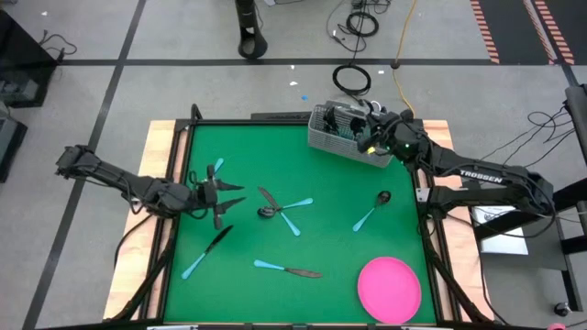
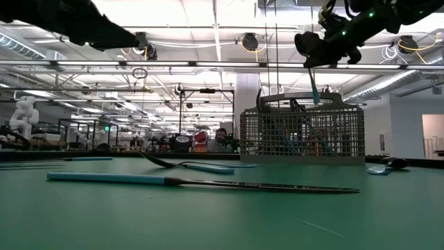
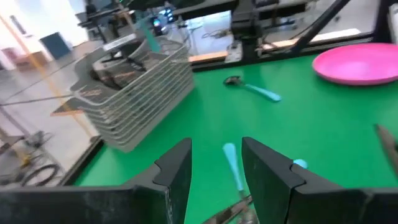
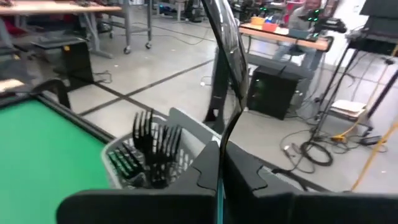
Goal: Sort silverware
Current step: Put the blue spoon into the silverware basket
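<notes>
right hand: pinching a spoon over the caddy | left hand: spread, high over the table | other silverware: scattered on table | risk: could slip, tip past the rim (bowl points up)

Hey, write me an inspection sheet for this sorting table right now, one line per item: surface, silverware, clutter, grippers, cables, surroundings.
Surface: green mat in a black frame.
Job's things: several blue-handled pieces loose on the mat, including a knife and a spoon; forks stand heads-up in the wire caddy.
Clutter: pink plate at a near corner.
Grippers: right gripper above the caddy, shut on a utensil hanging blue handle down; left gripper open over the mat.
Cables: coils on the floor beyond the table.
Surroundings: workshop benches; a person sits far behind.
</notes>
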